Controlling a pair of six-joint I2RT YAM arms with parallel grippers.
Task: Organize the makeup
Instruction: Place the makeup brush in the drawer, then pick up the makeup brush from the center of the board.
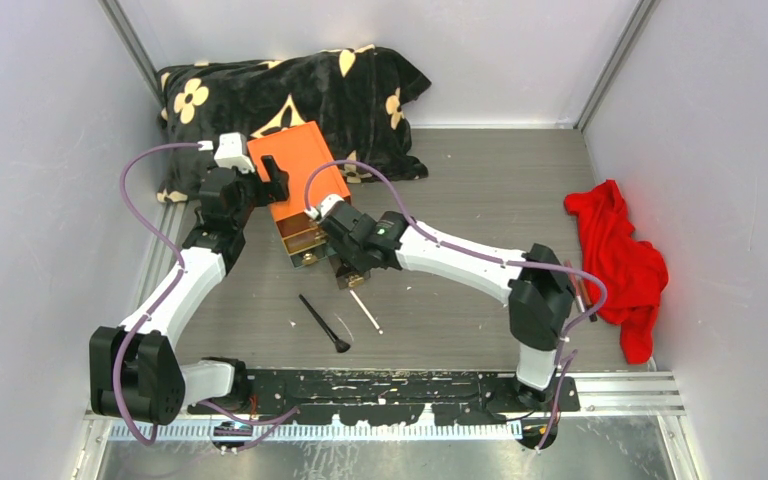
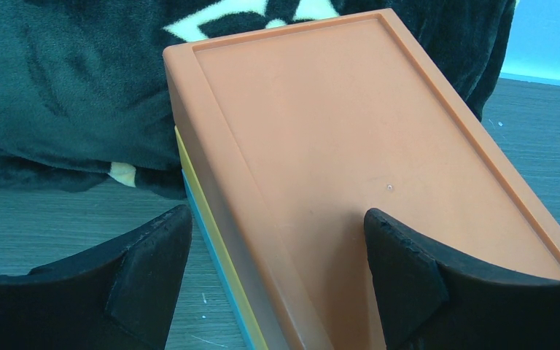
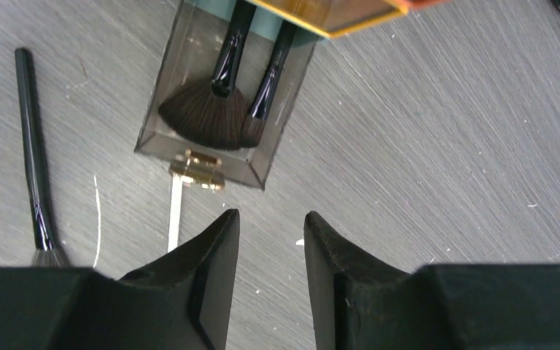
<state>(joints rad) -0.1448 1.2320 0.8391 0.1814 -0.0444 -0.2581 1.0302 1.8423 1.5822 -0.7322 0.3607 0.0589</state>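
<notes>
Two brushes (image 3: 205, 111) in clear drawer (image 3: 261, 162)

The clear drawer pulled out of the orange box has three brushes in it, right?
Two, not three: the right wrist view shows only a fan brush and a slimmer brush in the clear drawer.
</notes>
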